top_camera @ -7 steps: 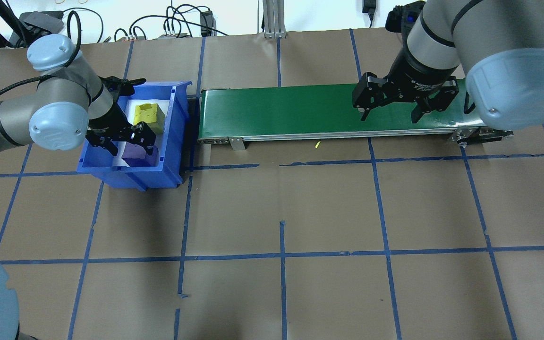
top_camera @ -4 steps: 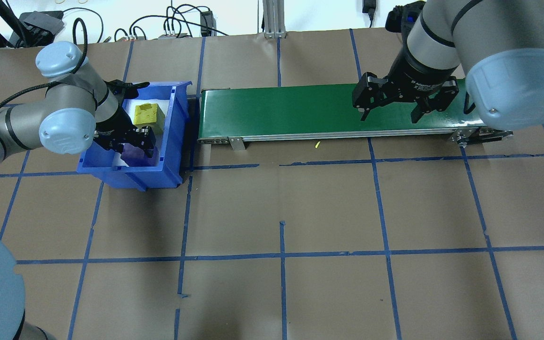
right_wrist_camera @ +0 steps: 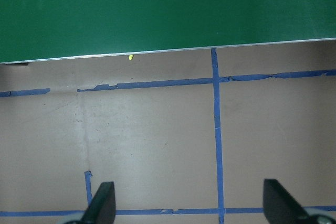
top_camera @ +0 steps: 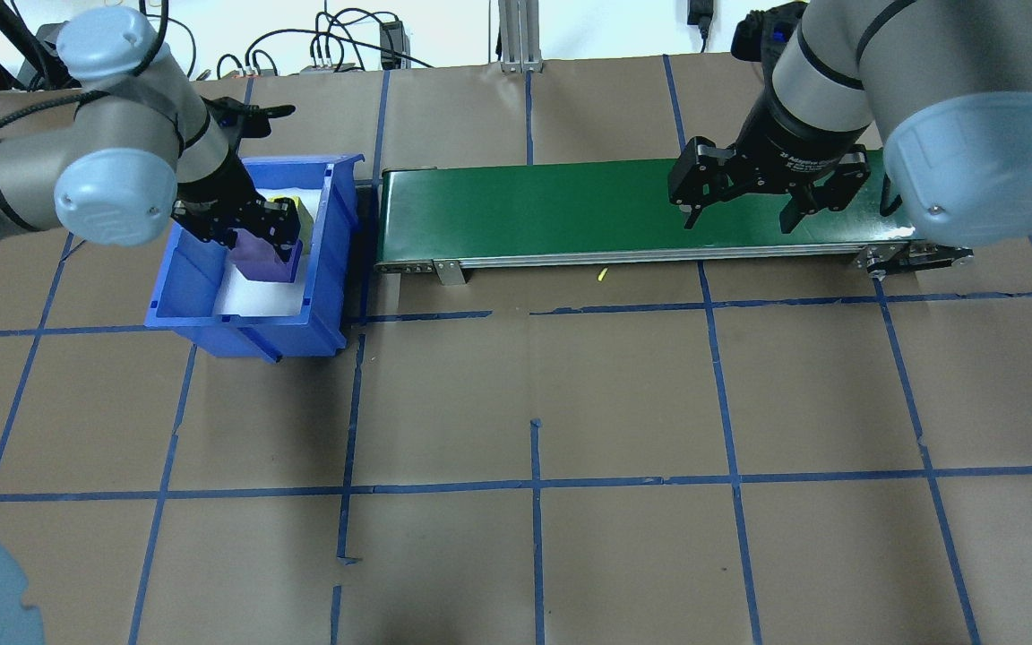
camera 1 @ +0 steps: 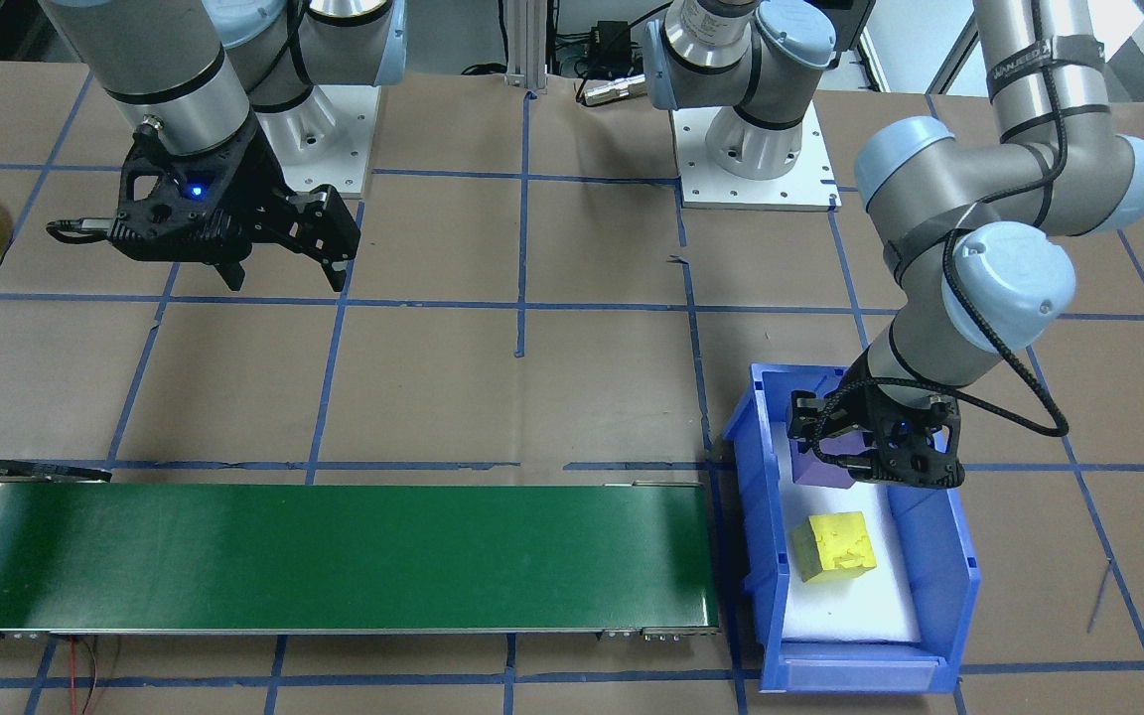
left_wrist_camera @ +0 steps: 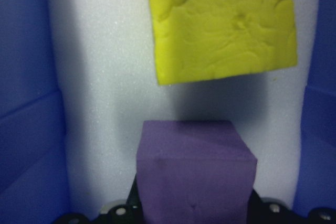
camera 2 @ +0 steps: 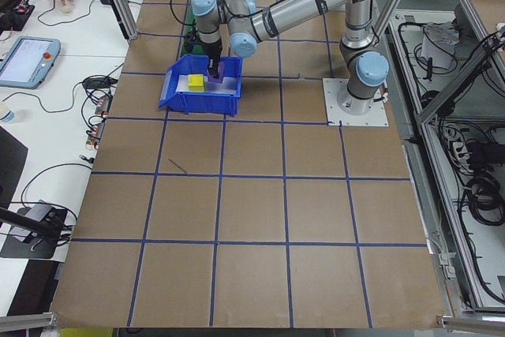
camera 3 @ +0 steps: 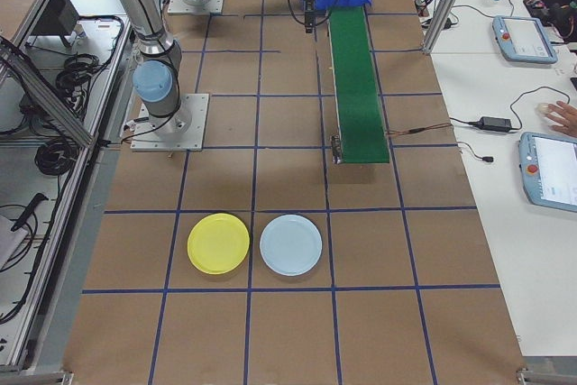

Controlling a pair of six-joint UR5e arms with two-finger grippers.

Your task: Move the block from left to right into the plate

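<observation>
I had the left gripper [top_camera: 258, 240] clenched on the purple block [top_camera: 258, 262], lifted just clear of the white liner inside the blue bin [top_camera: 323, 305]. The yellow block [camera 1: 833, 546] sat at the purple one's twelve o'clock in the wrist view. The right gripper [top_camera: 742, 208] hung released over the table beside the green conveyor [top_camera: 534, 215]. The yellow plate [camera 3: 218, 243] lay well apart, beyond the belt's far end. My worry was the foam snagging the bin wall on the way out, twisting loose.

the left gripper [top_camera: 256, 235] now grips the purple block [top_camera: 258, 260] and is raised above the bin [top_camera: 328, 305] floor, shifted toward the yellow block [camera 1: 833, 546], partly covering it from overhead.
</observation>
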